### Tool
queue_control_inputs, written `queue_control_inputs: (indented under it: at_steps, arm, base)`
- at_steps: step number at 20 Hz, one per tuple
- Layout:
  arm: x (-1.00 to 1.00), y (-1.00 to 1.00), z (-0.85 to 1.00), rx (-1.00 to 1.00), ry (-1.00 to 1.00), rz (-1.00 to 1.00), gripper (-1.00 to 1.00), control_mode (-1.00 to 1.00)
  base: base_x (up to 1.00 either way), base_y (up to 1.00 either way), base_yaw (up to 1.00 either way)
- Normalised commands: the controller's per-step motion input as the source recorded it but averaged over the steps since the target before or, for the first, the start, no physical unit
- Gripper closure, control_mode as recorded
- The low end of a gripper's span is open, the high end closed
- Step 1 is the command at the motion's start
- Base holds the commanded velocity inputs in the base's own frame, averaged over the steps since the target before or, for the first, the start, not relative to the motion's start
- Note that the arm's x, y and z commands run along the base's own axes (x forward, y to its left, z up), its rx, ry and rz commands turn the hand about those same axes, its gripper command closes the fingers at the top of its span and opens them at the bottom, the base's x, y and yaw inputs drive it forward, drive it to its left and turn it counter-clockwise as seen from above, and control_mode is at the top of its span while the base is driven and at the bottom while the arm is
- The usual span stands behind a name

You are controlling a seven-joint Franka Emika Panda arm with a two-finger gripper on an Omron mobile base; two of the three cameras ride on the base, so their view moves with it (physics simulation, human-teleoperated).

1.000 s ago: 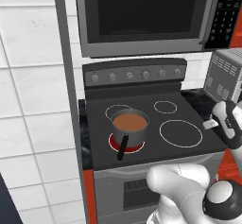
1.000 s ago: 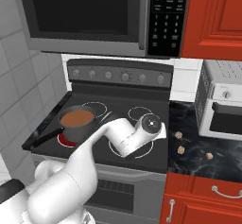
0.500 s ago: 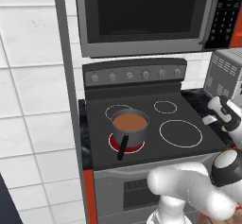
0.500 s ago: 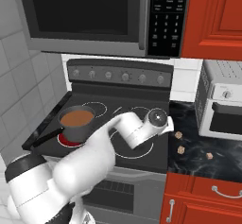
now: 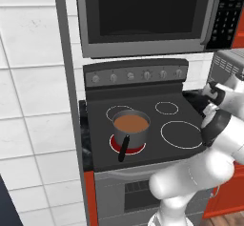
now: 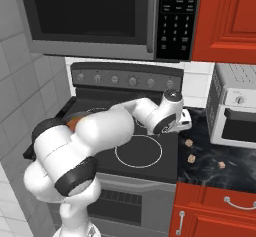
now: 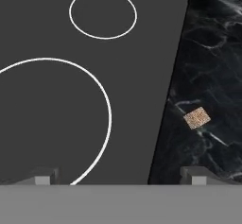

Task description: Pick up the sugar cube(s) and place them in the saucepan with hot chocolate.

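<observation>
Hand view, sugar cube [image 7: 196, 117] (on countertop [image 7: 212, 67]), stove [image 7: 94, 76] beside

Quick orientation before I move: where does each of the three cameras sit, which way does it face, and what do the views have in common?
Left base view: behind the arm's left, facing the stove; saucepan of hot chocolate on the front left burner; the white arm rises lower right.
Right base view: behind the right, facing stove and black counter; three sugar cubes; the arm crosses from lower left.
Hand view: looks down past the open gripper, astride the stove's edge, one cube on the counter.
Shared: the stove in all.
</observation>
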Motion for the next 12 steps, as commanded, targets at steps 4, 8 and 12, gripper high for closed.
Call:
queue_control_inputs:
  at_steps: [4, 8, 12]
  arm:
    - [0.03, -0.25, 0.0, -0.15, 0.3, -0.08, -1.0, -1.0]
    - [0.0, -0.48, -0.07, -0.04, 0.09, -0.16, -1.0, -1.0]
    - [0.0, -0.52, -0.22, 0.0, 0.01, -0.19, -1.0, -1.0]
  base:
    - [0.0, 0.0, 0.0]
    - [0.0, 0.0, 0.0]
    - [0.0, 0.0, 0.0]
